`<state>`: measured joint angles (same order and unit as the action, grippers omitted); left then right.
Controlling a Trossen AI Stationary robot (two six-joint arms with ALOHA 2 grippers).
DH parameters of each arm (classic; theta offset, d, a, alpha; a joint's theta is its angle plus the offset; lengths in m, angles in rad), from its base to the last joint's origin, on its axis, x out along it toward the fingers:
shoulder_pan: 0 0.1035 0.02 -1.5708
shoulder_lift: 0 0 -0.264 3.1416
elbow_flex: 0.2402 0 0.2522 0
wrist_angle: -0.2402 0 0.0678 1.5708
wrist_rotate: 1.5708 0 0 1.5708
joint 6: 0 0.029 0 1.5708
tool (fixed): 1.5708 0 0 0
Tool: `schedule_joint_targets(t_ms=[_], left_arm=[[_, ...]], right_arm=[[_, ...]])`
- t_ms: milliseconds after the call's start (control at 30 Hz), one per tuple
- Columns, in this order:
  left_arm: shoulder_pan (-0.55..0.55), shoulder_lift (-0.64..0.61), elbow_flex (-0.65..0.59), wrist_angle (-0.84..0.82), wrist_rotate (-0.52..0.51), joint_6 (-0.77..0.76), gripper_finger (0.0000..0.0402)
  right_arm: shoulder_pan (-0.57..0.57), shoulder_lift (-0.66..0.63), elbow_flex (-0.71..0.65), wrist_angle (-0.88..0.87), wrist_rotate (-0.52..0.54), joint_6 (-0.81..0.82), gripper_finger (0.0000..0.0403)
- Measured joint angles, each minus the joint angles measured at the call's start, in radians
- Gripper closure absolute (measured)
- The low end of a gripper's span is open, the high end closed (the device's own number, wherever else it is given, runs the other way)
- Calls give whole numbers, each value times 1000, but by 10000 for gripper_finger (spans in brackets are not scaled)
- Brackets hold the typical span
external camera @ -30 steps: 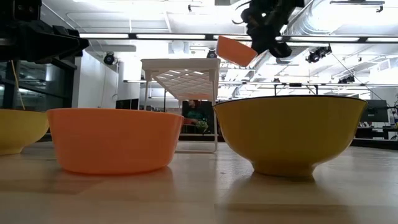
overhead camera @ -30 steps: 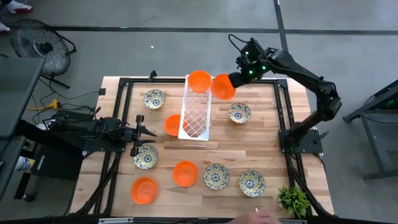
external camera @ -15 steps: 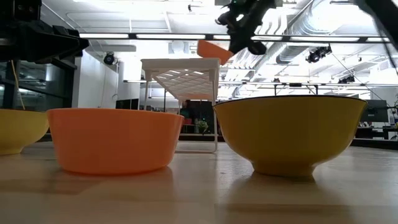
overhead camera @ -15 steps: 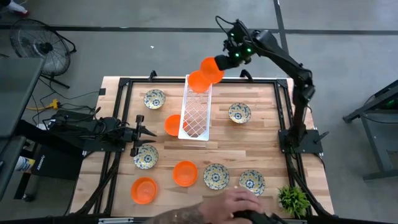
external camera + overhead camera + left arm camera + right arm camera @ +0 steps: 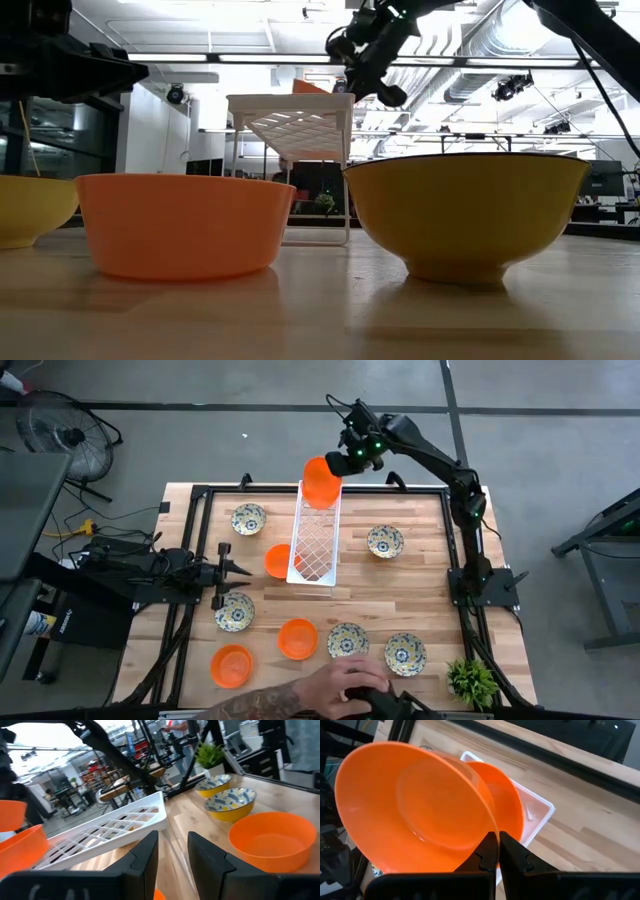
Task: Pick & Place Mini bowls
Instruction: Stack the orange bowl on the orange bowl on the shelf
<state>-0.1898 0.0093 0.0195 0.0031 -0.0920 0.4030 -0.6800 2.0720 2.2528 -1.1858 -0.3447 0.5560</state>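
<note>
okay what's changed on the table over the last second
The right hand, shut on an orange bowl, carried it from right of the white tray to above the tray's far end, over the orange bowl already there. A person's hand reached in at the near edge. The left hand and the other bowls stayed put.

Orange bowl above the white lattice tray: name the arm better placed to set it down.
Right. The right gripper already pinches the plain orange bowl's rim over the long white lattice tray's far end; the left gripper waits well above the table's left side.

Bright even overhead light, glaring ceiling strips, blurred near bowls
</note>
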Motion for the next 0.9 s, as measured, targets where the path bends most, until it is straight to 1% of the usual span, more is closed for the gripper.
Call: schedule_joint_targets(t_ms=[167, 467, 600, 900], left_arm=[[0, 0, 0, 0, -2, -41, 300], [0, 0, 0, -2, 14, -45, 300], [0, 0, 0, -3, 20, -45, 300], [0, 0, 0, -4, 24, -43, 300]], right_arm=[[6, 0, -9, -7, 8, 23, 403], [7, 2, -9, -49, 47, 23, 403], [6, 3, -10, -66, 47, 16, 400], [6, 11, -10, -62, 42, 6, 362]])
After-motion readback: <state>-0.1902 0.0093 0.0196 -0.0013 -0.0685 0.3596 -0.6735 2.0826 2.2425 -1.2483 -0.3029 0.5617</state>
